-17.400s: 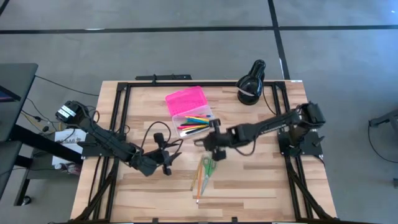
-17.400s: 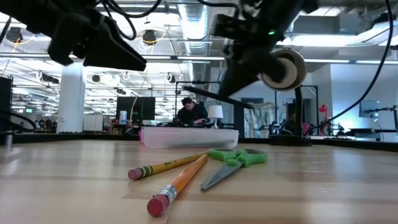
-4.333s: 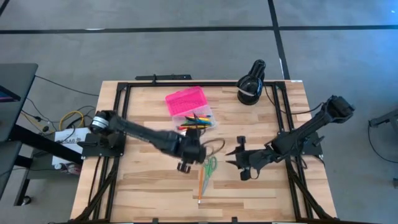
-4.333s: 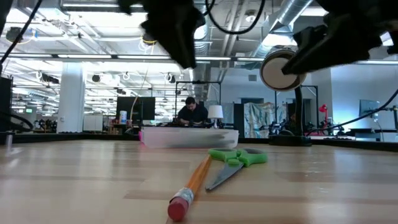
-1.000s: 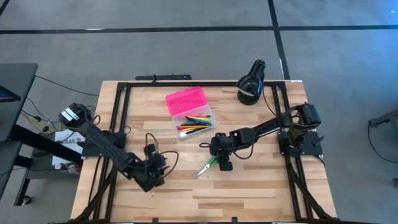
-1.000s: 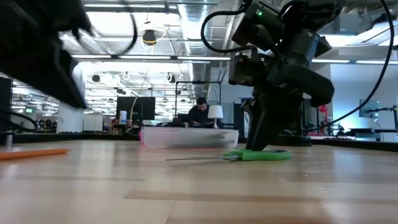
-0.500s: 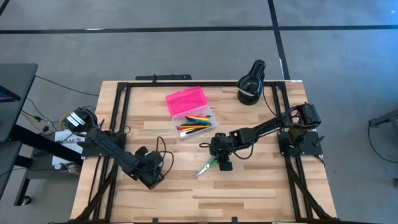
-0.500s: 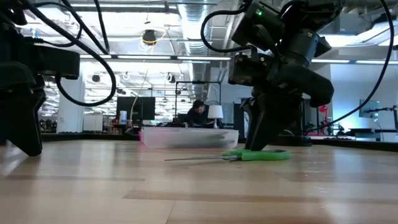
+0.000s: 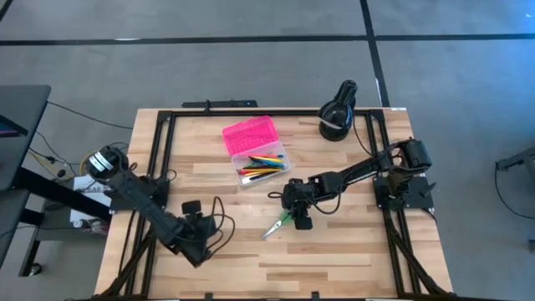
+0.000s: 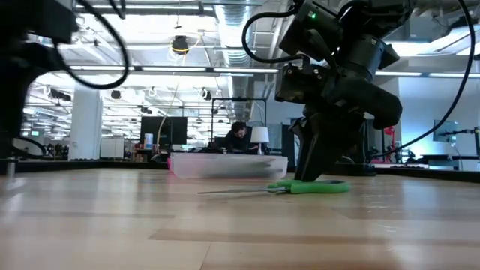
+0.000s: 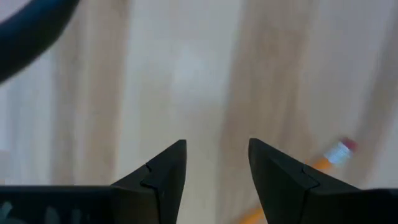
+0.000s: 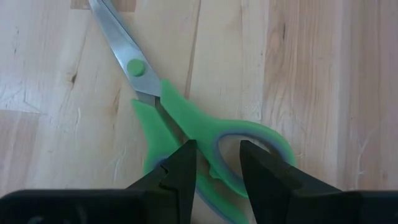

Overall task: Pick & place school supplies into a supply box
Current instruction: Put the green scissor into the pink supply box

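Two arms work over the wooden table (image 9: 334, 259). From above, the right gripper (image 9: 298, 219) is down at the middle of the table on the green scissors (image 9: 276, 226), whose blades point toward the near left. The supply box (image 9: 255, 150) lies open just beyond, toward the far side, pink lid flipped back, with a bundle of pens (image 9: 261, 168) in its clear half; I cannot count them reliably. The left gripper (image 9: 197, 247) hangs low over the near left part of the table. A black rounded object (image 9: 338, 113) sits at the far right edge.

At table height, the right gripper (image 10: 319, 178) leans at a slant over the scissors (image 10: 300, 187), with the box (image 10: 229, 165) behind it. One person sits far off in the room.

The left wrist camera shows its fingers (image 11: 163, 177) apart with nothing between them, and one orange pencil (image 11: 323, 163) lying just beside.

The right wrist camera shows its fingers (image 12: 180, 171) apart, straddling one arm of the green handle (image 12: 205, 140), not yet clamped.

To do this well, I would close squarely on that handle arm near the pivot, lift level so the blades do not swing, and lay the scissors lengthwise in the box.

Count: one pair of scissors, one loose pencil, one box.
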`<state>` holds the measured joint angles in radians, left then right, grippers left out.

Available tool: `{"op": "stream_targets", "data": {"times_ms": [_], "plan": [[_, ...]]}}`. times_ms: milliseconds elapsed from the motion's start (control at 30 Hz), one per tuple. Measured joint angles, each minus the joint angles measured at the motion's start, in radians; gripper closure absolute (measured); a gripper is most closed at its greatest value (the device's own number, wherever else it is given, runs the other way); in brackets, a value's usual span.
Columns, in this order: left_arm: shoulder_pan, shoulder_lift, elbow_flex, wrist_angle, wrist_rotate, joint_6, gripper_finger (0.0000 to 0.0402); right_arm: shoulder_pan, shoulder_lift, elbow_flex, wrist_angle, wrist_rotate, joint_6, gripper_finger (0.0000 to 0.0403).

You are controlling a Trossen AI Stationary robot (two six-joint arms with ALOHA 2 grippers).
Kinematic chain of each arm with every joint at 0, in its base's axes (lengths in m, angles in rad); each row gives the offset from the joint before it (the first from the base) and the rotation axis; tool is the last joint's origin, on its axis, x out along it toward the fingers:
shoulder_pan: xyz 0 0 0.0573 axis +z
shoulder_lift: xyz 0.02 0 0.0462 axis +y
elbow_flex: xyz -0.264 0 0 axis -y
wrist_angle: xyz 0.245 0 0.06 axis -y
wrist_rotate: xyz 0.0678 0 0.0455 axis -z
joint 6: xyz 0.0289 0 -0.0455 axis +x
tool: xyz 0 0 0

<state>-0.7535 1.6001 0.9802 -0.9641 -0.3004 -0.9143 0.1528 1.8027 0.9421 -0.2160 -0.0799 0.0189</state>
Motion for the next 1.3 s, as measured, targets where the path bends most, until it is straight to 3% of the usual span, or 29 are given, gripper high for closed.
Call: {"op": "stream_targets", "data": {"times_ms": [133, 633, 967, 1300], "plan": [[-0.041, 0.000, 0.000, 0.032, 0.086, -0.008, 0.0233, 0.000, 0.000, 0.000, 0.022, 0.000, 0.000, 0.0287], [-0.175, 0.004, -0.014, 0.052, 0.074, -0.009, 0.0233, -0.005, 0.000, 0.000, 0.037, 0.001, 0.000, 0.0287], [-0.172, 0.005, -0.174, 0.255, 0.121, -0.008, 0.0233, -0.004, 0.000, 0.000, 0.037, 0.001, 0.000, 0.0287], [-0.111, -0.001, -0.215, 0.283, 0.165, -0.053, 0.0233, -0.005, 0.000, 0.001, 0.041, 0.003, 0.000, 0.0287]]}}
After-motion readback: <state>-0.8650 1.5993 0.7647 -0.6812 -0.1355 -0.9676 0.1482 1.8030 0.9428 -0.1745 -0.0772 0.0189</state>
